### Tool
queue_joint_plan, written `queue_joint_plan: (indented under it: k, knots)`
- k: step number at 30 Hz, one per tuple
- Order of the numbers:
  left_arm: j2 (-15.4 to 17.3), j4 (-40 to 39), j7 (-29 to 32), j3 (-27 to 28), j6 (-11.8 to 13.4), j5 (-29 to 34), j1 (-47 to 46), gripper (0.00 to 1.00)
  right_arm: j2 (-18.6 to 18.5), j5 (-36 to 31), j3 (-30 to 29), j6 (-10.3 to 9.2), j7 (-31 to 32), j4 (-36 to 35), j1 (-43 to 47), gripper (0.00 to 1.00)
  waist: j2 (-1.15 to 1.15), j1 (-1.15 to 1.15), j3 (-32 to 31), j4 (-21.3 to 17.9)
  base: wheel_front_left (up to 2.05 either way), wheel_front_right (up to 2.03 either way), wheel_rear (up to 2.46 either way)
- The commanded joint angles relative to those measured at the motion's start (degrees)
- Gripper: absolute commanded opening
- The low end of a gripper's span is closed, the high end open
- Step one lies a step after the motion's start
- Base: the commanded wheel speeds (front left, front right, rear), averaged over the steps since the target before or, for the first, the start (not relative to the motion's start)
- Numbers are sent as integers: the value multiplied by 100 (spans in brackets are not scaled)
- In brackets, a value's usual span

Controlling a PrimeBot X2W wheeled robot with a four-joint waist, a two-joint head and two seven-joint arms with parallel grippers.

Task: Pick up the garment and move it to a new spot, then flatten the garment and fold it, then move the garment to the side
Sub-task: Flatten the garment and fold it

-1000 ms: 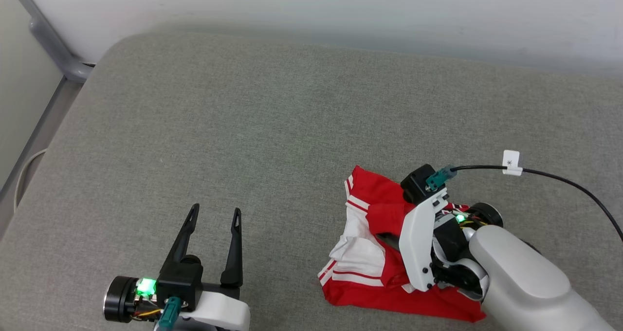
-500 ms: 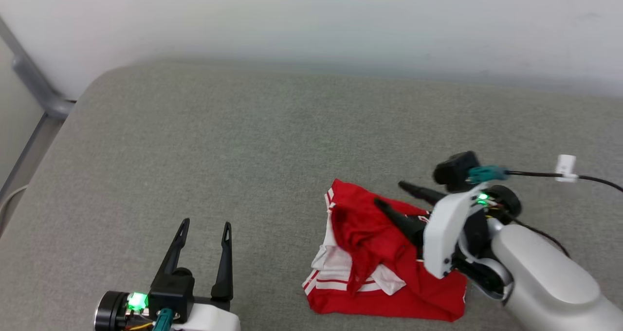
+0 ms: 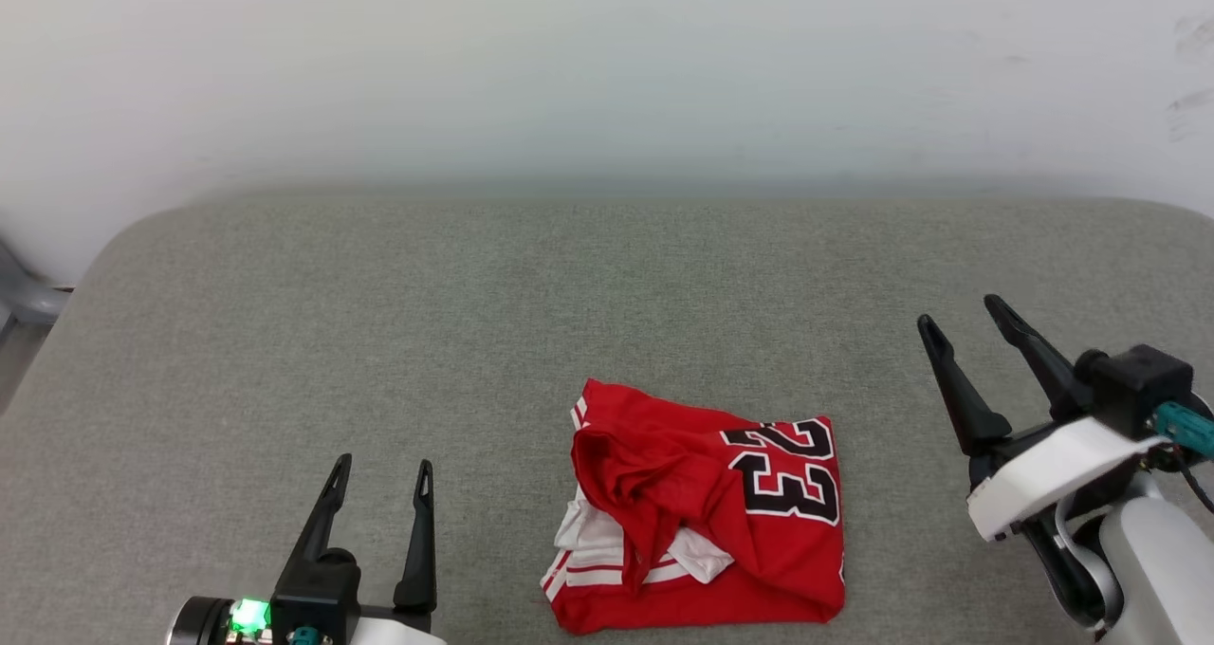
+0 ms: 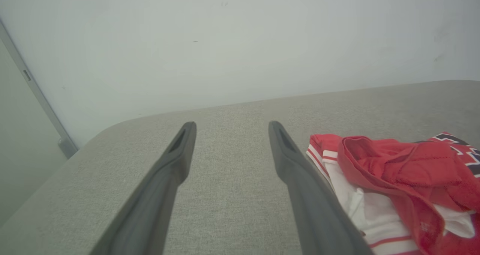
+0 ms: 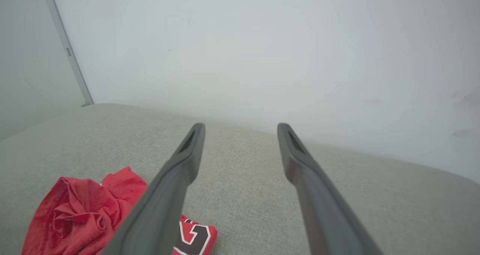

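The garment (image 3: 697,512) lies in a rough folded rectangle on the grey fabric-covered surface (image 3: 379,322). Its numbered panel faces up, showing a black "23" on its right half. A rumpled red fold is bunched over its left half, and white sleeve cloth with striped trim pokes out beneath that fold.

The left claw (image 3: 384,460) stands wide and empty, well to the left of the garment. The right claw (image 3: 959,311) is also wide and empty, off to the garment's right and a little beyond its far edge. Neither touches the cloth.

The shirt looks roughly folded but still rumpled on top, so I judge neatening the fold to be the step in hand. To do it well:

- Bring each claw in low from its own side of the garment.
- Pinch a single layer at an edge rather than biting into the stack; the edge of the rumpled fold is a clear target.
- Lift only enough to free the bunched fold.
- Draw the fold's two edges away from its middle together.
- Lay it down with the number side flat.

Catching two layers at once would likely drag the whole shirt along instead of smoothing the fold.
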Motion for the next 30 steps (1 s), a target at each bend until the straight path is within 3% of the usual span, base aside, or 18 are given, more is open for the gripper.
queue_joint_plan:
  k: [1,12,21,30]
  knots:
    - [28,-40,-26,8,-6,14,29,100,155,-195,-257,-5,-119,-120,243,100,0,0,-52,-68,0,0,0]
    - [86,-79,-26,94,-46,-9,194,100,1261,-1511,-1870,-5,-289,-1529,1710,100,0,0,-187,-183,0,0,0]
    - [115,-100,-26,68,-69,45,341,100,1758,-1795,-2243,-5,-292,-1959,2548,100,0,0,-252,-85,0,0,0]
    - [79,-89,-26,87,-66,-19,391,100,1912,-1787,-2247,-5,-292,-1985,2902,100,0,0,-292,-45,0,0,0]
